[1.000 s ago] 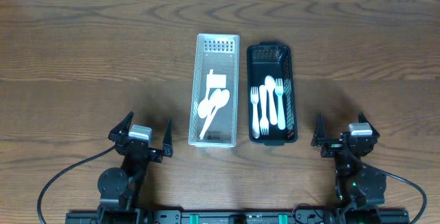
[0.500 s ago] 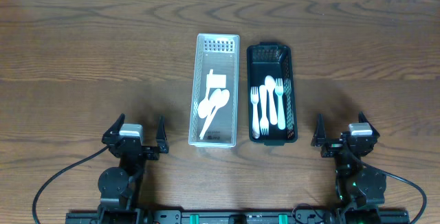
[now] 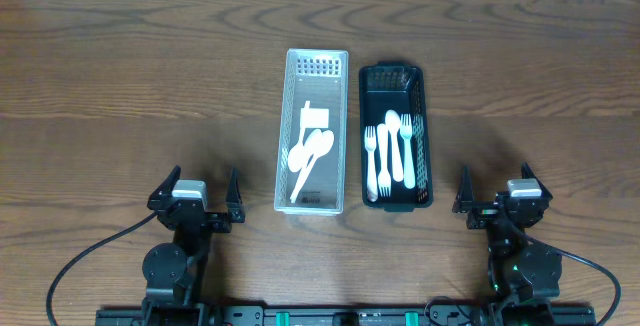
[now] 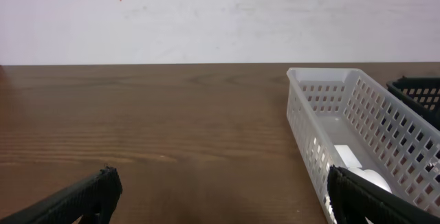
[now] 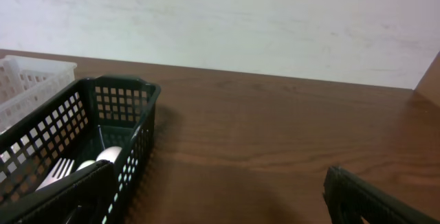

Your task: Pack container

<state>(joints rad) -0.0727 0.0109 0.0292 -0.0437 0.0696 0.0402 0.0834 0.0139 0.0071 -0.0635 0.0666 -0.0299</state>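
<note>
While my left pincer (image 3: 205,178) and right pincer (image 3: 497,176) sit spread and empty, spoons (image 3: 312,151) lie in the white basket (image 3: 283,136), forks (image 3: 385,161) in the black basket (image 3: 428,136); any pick should drop straight between walls.

Bench (image 3: 120,76): two baskets stand at centre, side by side, long sides parallel, with a narrow gap between them.

Left basket (image 3: 283,136) reaches slightly farther back than right basket (image 3: 425,136); their near ends are roughly level.

In left basket: spoons (image 3: 312,154) lie crossed in the near half, one bowl toward the front, the others toward the back. Card (image 3: 315,117) sits just behind them, about mid-length.

In right basket: cutlery (image 3: 390,156) lies lengthwise, side by side, in the near half.

Left claw (image 3: 202,180) sits near the front edge, left of left basket and apart from it. Right claw (image 3: 497,180) sits near the front edge, right of right basket and apart from it.
</note>
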